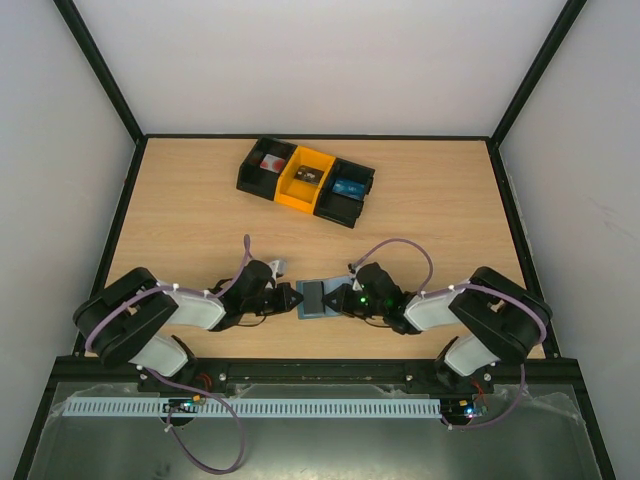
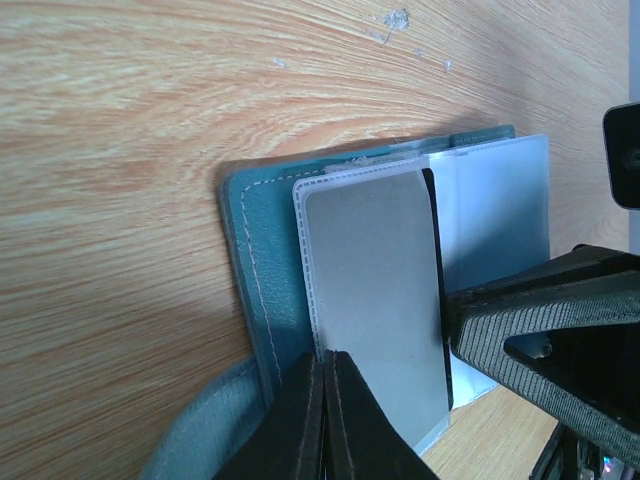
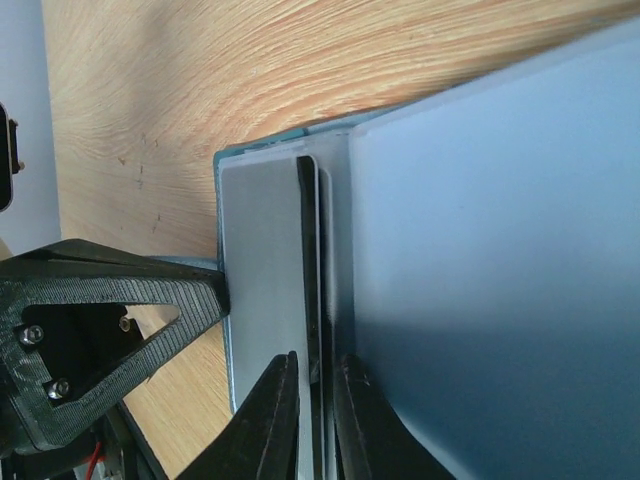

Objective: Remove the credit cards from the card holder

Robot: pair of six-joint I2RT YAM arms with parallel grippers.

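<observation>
We see card holder (image 1: 318, 298) open flat on table (image 1: 200, 200), near its front edge, between both tools; left tool (image 2: 325, 400) fingers together at holder's edge, grip unclear; right tool (image 3: 315, 420) slightly open around dark card (image 3: 307, 260).

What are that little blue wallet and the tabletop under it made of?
The card holder looks like soft matte leather or imitation: teal, with a stitched seam along its edge. The table looks like smooth wood or wood-print laminate: pale, with grain lines.
</observation>
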